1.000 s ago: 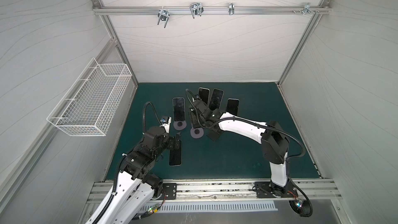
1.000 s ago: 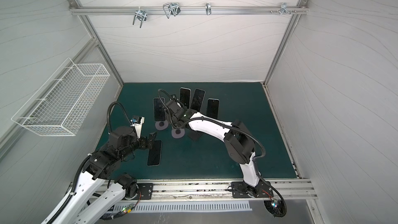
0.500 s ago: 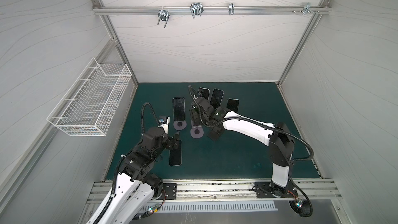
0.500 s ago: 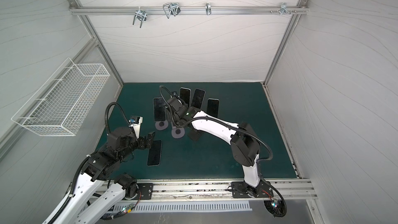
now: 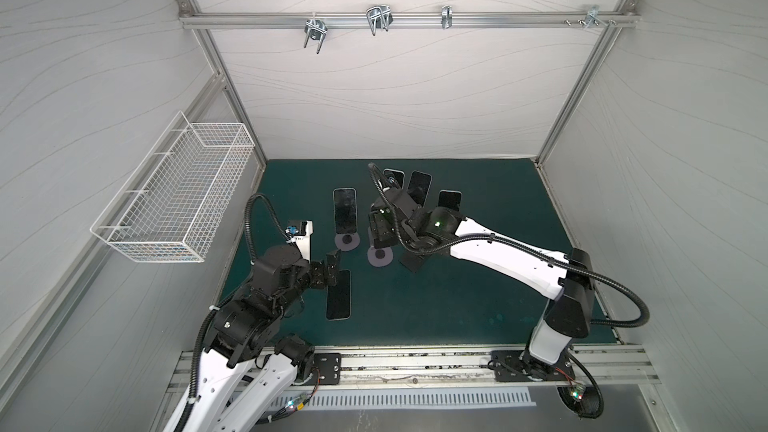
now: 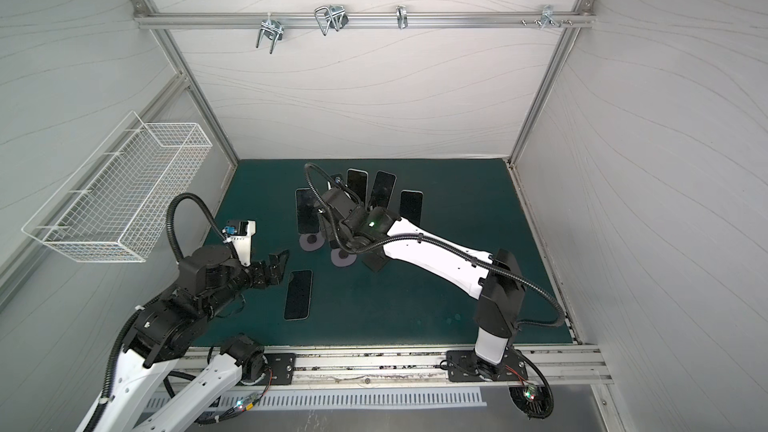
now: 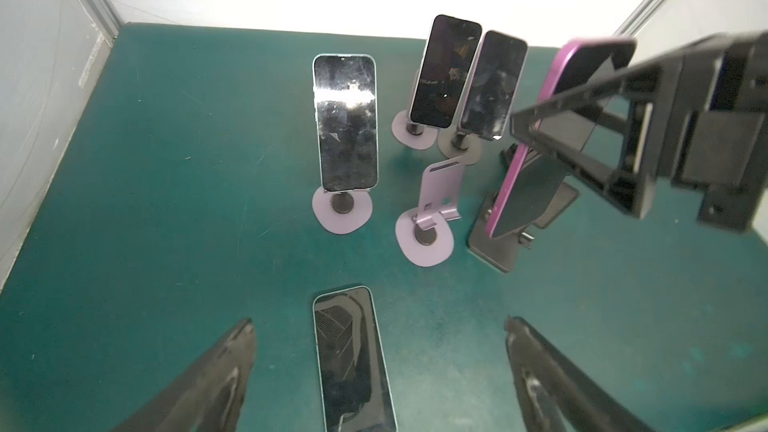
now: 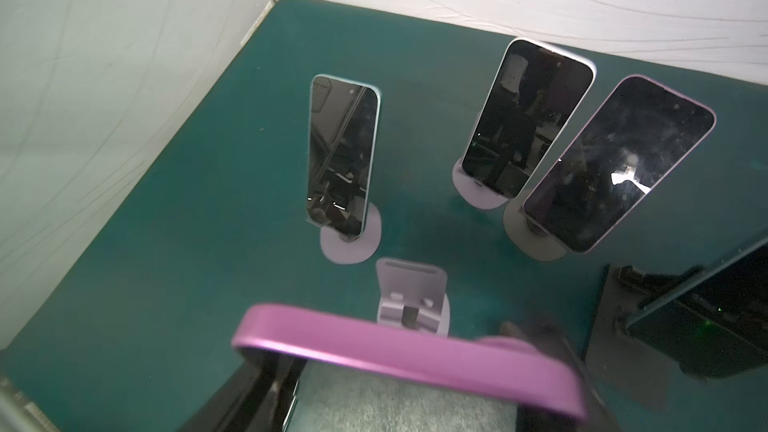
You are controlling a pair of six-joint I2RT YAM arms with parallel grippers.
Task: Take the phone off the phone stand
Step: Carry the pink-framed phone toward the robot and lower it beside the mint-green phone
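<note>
My right gripper [image 8: 407, 351] is shut on the pink phone [image 8: 374, 338], clamping its edges. In the left wrist view the pink phone [image 7: 536, 160] hangs tilted in the right gripper [image 7: 590, 126], with its lower end close over the black phone stand [image 7: 498, 247]; I cannot tell whether they touch. In both top views the right gripper [image 5: 380, 222] [image 6: 328, 226] hides the phone. My left gripper [image 5: 332, 271] [image 7: 379, 322] is open and empty, raised well up, just left of and behind a light-blue phone [image 5: 338, 295] [image 7: 353, 363] that lies flat on the mat.
An empty lilac stand [image 7: 428, 226] [image 8: 411, 305] stands beside the black one. A light-blue phone [image 5: 345, 211] and two more [image 5: 394, 178] [image 5: 417, 187] sit on stands behind it, another [image 5: 449, 201] to the right. A wire basket [image 5: 178, 197] hangs on the left wall.
The right arm's elbow has swung to the right while its gripper keeps the pink phone over the stands. The left arm has moved to the left.
</note>
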